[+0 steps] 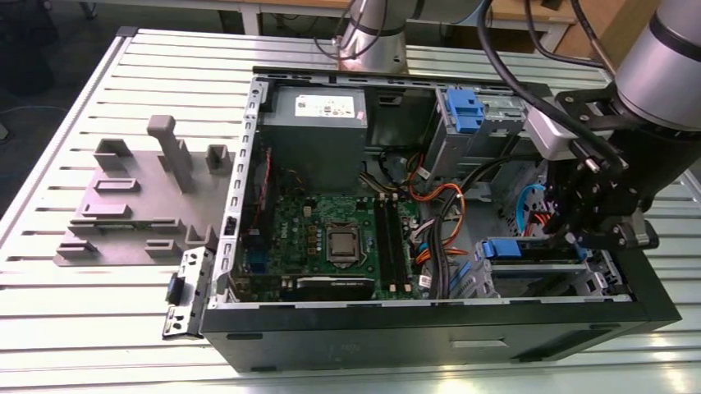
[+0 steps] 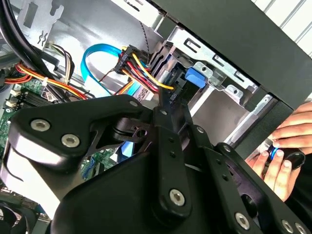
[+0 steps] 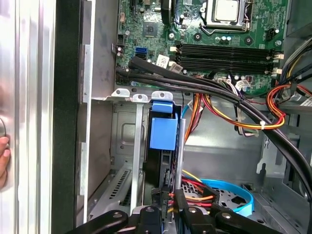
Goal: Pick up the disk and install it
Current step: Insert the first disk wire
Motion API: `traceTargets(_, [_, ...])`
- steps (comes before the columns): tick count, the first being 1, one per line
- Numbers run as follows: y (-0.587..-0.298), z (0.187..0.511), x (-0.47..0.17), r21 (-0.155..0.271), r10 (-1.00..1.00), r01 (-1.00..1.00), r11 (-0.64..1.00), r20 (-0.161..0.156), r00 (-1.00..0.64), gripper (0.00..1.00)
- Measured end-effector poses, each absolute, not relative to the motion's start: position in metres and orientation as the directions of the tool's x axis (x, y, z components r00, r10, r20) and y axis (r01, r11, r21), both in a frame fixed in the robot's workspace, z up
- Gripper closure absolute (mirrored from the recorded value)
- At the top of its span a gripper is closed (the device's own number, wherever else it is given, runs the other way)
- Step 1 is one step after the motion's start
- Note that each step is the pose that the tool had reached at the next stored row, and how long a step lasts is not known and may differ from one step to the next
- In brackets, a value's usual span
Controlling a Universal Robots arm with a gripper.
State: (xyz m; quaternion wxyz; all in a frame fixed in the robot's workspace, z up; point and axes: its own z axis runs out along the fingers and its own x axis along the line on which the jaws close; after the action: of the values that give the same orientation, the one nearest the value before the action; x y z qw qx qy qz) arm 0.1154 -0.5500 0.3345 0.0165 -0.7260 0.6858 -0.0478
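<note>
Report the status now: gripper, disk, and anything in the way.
Gripper low inside the computer case, at the drive cage. Disk standing edge-up in its bay. Orange and red cables close by; a person's hand outside the case.

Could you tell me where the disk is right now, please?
The disk stands on edge in the drive bay at the computer case's lower corner on the exterior view's right, just below the gripper and beside the orange cables.

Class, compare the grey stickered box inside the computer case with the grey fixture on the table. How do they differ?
The grey box sits inside the case; the grey fixture lies outside it on the table. The box is a plain block bearing a white sticker; the fixture is a flat base with upright posts. Both are grey.
</note>
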Motion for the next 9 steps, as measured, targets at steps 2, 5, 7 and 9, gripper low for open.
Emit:
traceTargets(2, [-0.5501, 0.3357, 0.1154, -0.09, -0.997, -0.994, -0.059, 0.047, 0.055, 0.75])
traceTargets(5, [-0.55, 0.3358, 0.1154, -0.09, -0.997, -0.994, -0.059, 0.046, 0.055, 0.77])
traceTargets(7, [-0.55, 0.336, 0.1154, -0.09, -0.997, -0.994, -0.059, 0.047, 0.055, 0.84])
traceTargets(9, [-0.55, 0.336, 0.1154, -0.09, -0.997, -0.994, -0.059, 0.047, 0.055, 0.89])
